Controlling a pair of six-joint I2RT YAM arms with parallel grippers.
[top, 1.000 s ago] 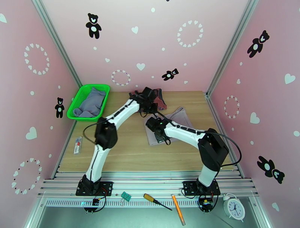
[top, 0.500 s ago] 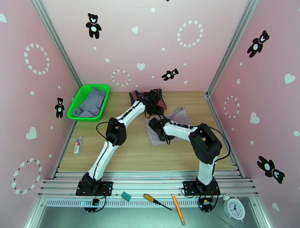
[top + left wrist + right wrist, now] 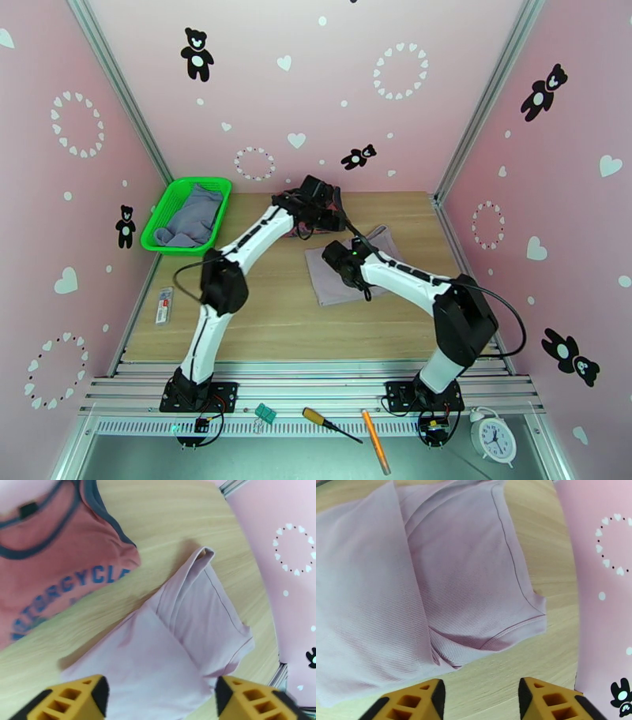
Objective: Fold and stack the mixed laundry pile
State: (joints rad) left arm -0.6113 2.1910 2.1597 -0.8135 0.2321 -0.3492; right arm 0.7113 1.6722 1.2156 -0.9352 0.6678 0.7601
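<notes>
A pale grey-lilac shirt (image 3: 336, 286) lies partly folded on the wooden table (image 3: 261, 324), with one sleeve spread to the right (image 3: 474, 578). A rust-red top (image 3: 59, 559) with dark trim and blue lettering lies flat just behind it, near the back wall (image 3: 341, 211). My left gripper (image 3: 160, 701) hovers open over the back edge of the lilac shirt (image 3: 177, 638), beside the red top. My right gripper (image 3: 480, 699) hangs open over the shirt's sleeve side, holding nothing. A blue-grey piece (image 3: 193, 217) lies in the green basket.
The green mesh basket (image 3: 162, 207) stands at the back left corner. A small flat packet (image 3: 163, 305) lies near the table's left edge. On the front rail lie a screwdriver (image 3: 332, 423), an orange pen (image 3: 375, 442), green clips (image 3: 265, 412) and a clock (image 3: 494, 438).
Both arms shifted their elbows and wrists above the two garments. The right gripper drew slightly back toward the right over the lilac shirt. The garments lie about where they were.
</notes>
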